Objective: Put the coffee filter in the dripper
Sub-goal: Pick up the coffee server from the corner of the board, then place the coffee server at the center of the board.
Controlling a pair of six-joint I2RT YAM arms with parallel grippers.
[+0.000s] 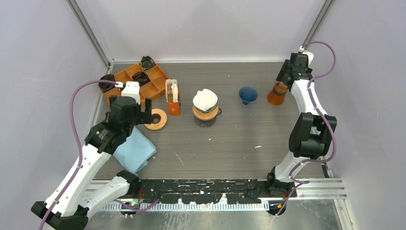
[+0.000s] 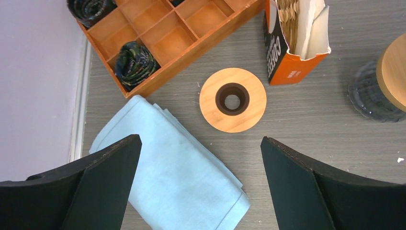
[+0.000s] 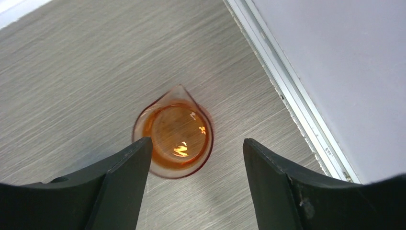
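Note:
A white paper coffee filter [image 1: 205, 99] sits on top of a glass carafe [image 1: 206, 117] with a wooden collar, mid-table. The blue ribbed dripper [image 1: 248, 94] stands alone on the table to its right. An orange box [image 1: 173, 98] holding more filters [image 2: 306, 28] is left of the carafe. My left gripper [image 2: 201, 141] hangs open above a folded blue cloth [image 2: 177, 177], with nothing between its fingers. At the far right, my right gripper [image 3: 197, 143] is open above an orange glass beaker [image 3: 174, 139]. Its left finger overlaps the beaker's rim in the right wrist view.
A wooden ring [image 2: 232, 99] lies between the cloth and the filter box. A compartmented orange tray [image 1: 139, 79] with dark bundles stands at the back left. A metal rail [image 3: 287, 91] and the wall run close beside the beaker [image 1: 276, 94]. The carafe's edge [image 2: 373, 93] shows at the right.

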